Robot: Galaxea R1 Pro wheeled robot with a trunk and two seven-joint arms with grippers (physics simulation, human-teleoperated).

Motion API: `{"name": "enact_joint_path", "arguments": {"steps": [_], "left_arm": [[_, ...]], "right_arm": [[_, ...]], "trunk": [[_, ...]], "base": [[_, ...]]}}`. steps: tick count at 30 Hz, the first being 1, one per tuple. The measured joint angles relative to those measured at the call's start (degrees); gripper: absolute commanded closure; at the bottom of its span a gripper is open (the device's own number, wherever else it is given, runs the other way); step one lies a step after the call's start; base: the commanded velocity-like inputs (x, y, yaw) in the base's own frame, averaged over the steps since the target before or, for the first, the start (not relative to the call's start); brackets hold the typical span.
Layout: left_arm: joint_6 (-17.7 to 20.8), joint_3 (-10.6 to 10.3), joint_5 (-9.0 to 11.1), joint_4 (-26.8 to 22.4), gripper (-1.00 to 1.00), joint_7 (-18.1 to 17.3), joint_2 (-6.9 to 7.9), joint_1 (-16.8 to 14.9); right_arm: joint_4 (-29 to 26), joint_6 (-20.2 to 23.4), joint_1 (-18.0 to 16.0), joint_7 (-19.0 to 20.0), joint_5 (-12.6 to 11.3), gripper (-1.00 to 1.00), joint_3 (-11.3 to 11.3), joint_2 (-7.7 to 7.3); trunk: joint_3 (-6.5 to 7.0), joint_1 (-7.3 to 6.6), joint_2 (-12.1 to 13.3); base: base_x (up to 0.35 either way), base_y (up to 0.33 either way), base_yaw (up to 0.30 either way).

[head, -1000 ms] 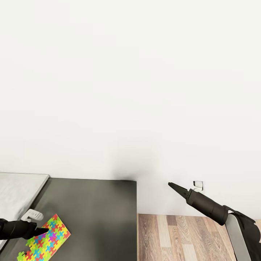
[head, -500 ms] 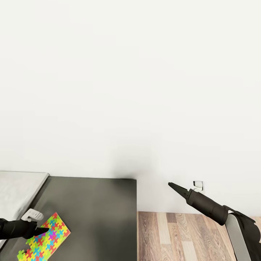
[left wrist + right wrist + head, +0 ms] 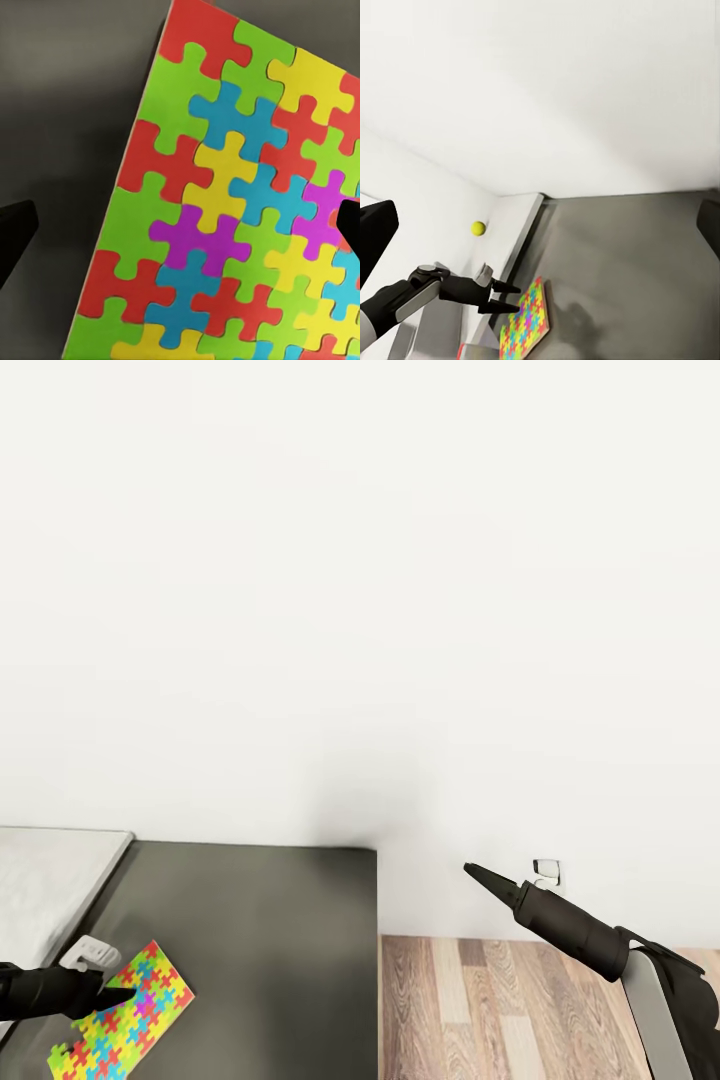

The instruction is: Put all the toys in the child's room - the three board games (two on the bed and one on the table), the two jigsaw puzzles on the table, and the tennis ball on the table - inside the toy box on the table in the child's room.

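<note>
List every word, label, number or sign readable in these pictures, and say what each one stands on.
No text can be read anywhere.
jigsaw puzzle: coloured interlocking pieces only, no print.
dark table: plain.
small white object beside the puzzle: too small to show any marking.
wall socket: no legible label.
tennis ball: too small to tell.

Multicoloured jigsaw puzzle (image 3: 122, 1016) flat on table (image 3: 270, 940)
</note>
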Motion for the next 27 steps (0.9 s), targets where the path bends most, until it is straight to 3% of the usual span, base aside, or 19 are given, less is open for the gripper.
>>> {"name": "enact_joint_path", "arguments": {"steps": [27], "left_arm": [[0.0, -0.1, 0.0, 0.0, -1.00, 0.0, -0.18, 0.0]], "right_arm": [[0.0, -0.1, 0.0, 0.0, 0.0, -1.00, 0.0, 0.00]], "trunk": [[-0.72, 0.00, 0.0]], "base": [[0.000, 0.000, 0.000]]}}
